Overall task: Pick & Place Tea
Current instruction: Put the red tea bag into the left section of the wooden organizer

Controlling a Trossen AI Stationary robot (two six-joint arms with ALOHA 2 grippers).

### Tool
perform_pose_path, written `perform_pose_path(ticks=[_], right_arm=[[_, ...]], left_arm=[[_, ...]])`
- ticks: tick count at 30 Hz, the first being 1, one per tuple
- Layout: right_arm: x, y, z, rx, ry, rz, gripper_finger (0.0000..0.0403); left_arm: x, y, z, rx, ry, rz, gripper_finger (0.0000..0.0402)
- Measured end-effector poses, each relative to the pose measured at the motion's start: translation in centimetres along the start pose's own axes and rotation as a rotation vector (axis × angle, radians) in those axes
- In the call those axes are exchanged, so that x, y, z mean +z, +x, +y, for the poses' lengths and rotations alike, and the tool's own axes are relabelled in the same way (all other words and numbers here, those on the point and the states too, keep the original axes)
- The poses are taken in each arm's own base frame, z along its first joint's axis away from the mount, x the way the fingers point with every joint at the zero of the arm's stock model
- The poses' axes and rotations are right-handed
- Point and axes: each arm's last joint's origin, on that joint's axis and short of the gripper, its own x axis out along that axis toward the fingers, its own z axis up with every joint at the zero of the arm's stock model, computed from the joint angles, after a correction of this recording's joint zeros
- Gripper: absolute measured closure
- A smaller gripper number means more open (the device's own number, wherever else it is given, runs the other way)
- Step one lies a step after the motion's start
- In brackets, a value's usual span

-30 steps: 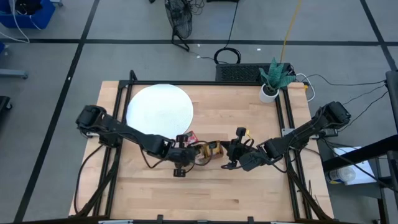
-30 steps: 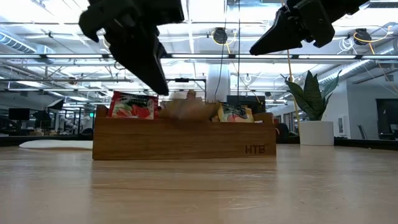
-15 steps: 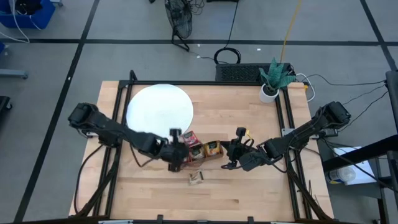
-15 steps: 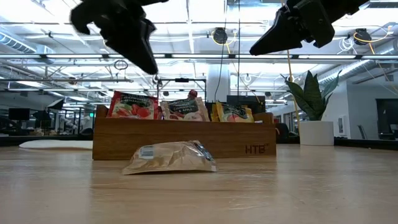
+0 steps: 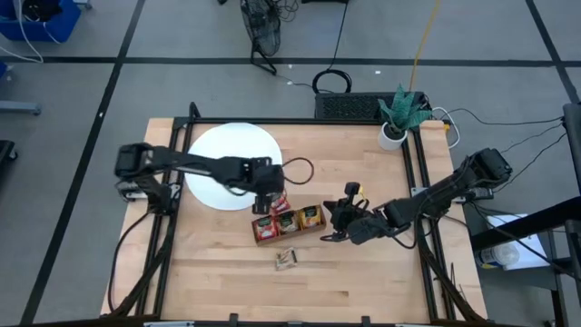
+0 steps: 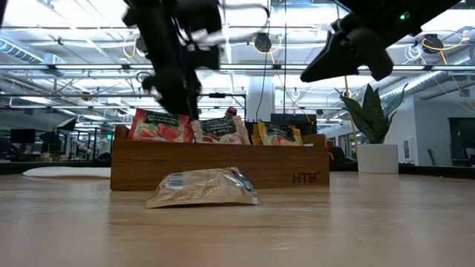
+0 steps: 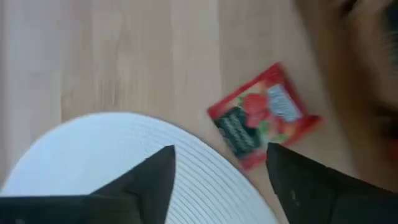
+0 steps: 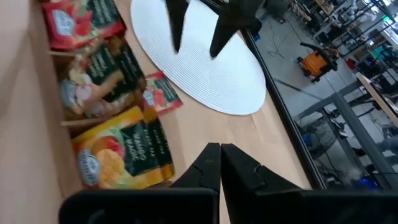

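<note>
Between white disc [image 7: 118, 155] and wooden tray [image 5: 290, 222], a red sachet [image 7: 264, 122] lies flat on the worktop, directly below the left gripper [image 7: 217, 174], jaws spread, empty. Right gripper [image 8: 217, 165], jaws closed, waits beside the tray.

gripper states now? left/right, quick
Left gripper: open, empty, over the white disc's edge beside a loose red sachet.
Right gripper: shut, empty, by the tray's right end.
</note>
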Motion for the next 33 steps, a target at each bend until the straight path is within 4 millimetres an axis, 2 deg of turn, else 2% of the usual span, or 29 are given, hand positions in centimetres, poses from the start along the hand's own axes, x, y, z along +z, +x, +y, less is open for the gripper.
perform_pose_path(ticks=[5, 7, 13, 20, 25, 31, 33], right_arm=[[-0.4, 0.8, -0.7, -0.027, 0.019, 0.022, 0.0403], [-0.8, 1.2, -0.9, -0.040, 0.016, 0.040, 0.0403], [-1.9, 2.4, -2.0, -0.085, 0.047, 0.088, 0.0403], [-3.1, 3.3, -2.8, -0.123, 0.091, 0.133, 0.0403], [-3.2, 3.4, -2.9, -0.128, 0.094, 0.138, 0.0403], [-3.2, 3.4, -2.9, -0.127, 0.094, 0.138, 0.0403], [-3.2, 3.4, -2.9, -0.127, 0.094, 0.138, 0.0403]], left_arm=[[-0.6, 4.7, 1.5, -0.032, 0.078, 0.095, 0.0117], [-0.8, 6.0, 1.9, -0.089, 0.083, 0.090, 0.0111], [-1.4, 8.4, 2.0, -0.262, 0.082, 0.101, 0.0121], [-1.3, 10.3, 2.0, -0.275, 0.132, 0.075, 0.0152], [-0.8, 10.3, 2.1, -0.251, 0.148, 0.011, 0.0217], [-0.2, 9.8, 2.1, -0.230, 0.210, -0.042, 0.0372], [-0.1, 9.9, 2.4, -0.205, 0.204, -0.056, 0.0390]])
